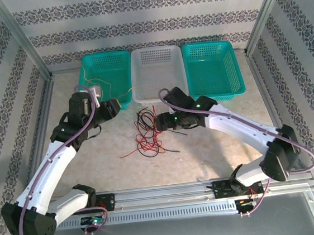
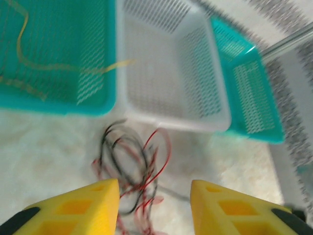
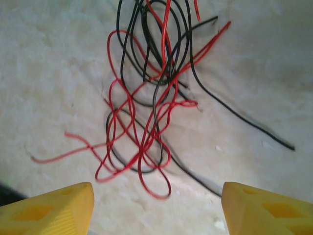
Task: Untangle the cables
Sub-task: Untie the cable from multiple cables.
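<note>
A tangle of red and black cables (image 1: 147, 134) lies on the table in front of the baskets. In the right wrist view the red loops (image 3: 128, 128) cross over black strands (image 3: 234, 113). A yellow cable (image 1: 101, 82) lies in the left teal basket (image 1: 87, 66), and in the left wrist view this yellow cable (image 2: 63, 66) trails over the rim. My left gripper (image 1: 124, 103) hovers by that basket's front corner; its jaws (image 2: 154, 208) are apart above the blurred tangle (image 2: 132, 166), holding nothing. My right gripper (image 1: 156, 122) is just right of the tangle, open (image 3: 156, 210), with the cables ahead of its fingers.
A white basket (image 1: 157, 67) stands in the middle at the back, with a second teal basket (image 1: 213, 66) to its right. Metal frame posts and patterned walls enclose the table. A rail (image 1: 171, 194) runs along the near edge by the arm bases.
</note>
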